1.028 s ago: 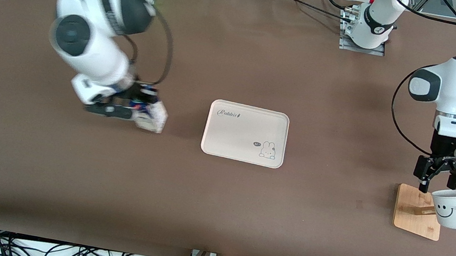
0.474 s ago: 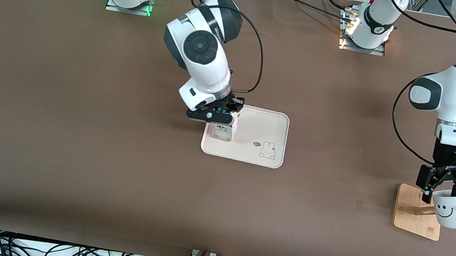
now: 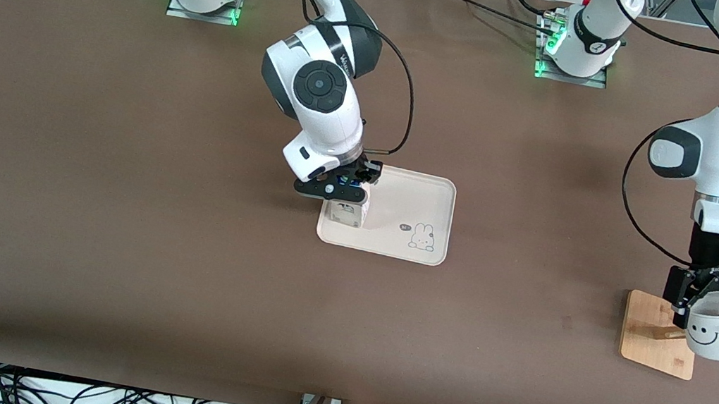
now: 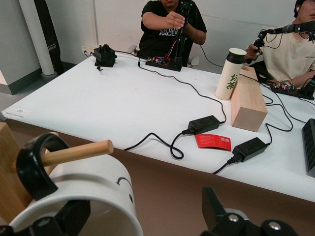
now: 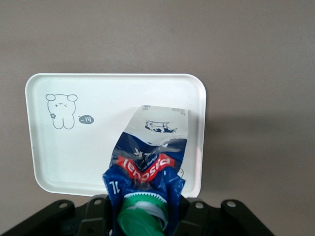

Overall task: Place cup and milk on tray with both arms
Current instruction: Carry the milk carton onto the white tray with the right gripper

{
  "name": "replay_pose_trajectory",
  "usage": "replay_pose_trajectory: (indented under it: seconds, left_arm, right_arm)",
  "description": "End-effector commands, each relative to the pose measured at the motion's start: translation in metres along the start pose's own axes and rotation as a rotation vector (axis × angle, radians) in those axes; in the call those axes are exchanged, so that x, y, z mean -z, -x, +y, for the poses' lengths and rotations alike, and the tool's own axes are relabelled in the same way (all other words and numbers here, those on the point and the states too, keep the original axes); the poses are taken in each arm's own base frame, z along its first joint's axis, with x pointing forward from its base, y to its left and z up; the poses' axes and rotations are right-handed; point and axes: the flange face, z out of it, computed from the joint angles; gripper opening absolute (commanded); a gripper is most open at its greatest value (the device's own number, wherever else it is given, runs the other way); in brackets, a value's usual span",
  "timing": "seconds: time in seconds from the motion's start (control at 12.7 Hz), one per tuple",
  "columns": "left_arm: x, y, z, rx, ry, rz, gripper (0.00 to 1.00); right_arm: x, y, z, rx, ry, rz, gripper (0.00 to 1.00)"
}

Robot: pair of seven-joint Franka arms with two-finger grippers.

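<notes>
Front view: milk (image 3: 349, 213) clamped under right gripper (image 3: 341, 189)

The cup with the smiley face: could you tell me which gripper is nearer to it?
Left. The left gripper straddles the cup on its wooden rack; the right gripper holds the milk over the tray.

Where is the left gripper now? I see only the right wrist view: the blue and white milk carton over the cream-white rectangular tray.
Observer: The left gripper is at the left arm's end of the table, over a small white mug with a smiley face.
Operator: Does it hold the mug?
Observer: Not yet. Its jaws stand open at the mug's rim.
Operator: What does the mug rest on?
Observer: Its black loop handle hangs on a wooden peg of a bamboo-coloured rack.
</notes>
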Motion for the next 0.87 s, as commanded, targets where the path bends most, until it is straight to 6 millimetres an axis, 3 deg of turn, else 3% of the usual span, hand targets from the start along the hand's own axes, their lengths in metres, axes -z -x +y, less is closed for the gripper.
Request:
replay_pose_trajectory:
  seconds: [0.0,0.16,0.24,0.32,0.47,0.79]
  left_arm:
    - [-0.006,-0.003,-0.004,0.017,-0.014,0.007,1.0]
    - [-0.006,-0.005,-0.012,0.022,-0.028,0.011,1.0]
    - [-0.006,-0.01,-0.012,0.024,-0.027,0.022,1.0]
    - [-0.006,-0.015,-0.011,0.026,-0.026,0.031,1.0]
    - [-0.008,-0.012,-0.011,0.032,-0.027,0.024,1.0]
    - [-0.009,-0.005,-0.013,0.045,-0.034,0.012,0.99]
  right_arm:
    - [-0.013,0.001,-0.006,0.005,0.017,-0.001,0.35]
    - [-0.023,0.0,-0.005,0.005,0.02,-0.004,0.39]
    - [-0.024,-0.001,-0.005,0.004,0.017,0.001,0.6]
    - [-0.023,-0.001,-0.004,0.001,0.017,0.003,1.0]
    - [-0.012,-0.007,-0.003,-0.009,0.003,0.023,1.0]
    - [0.04,-0.012,0.001,-0.063,-0.033,0.075,1.0]
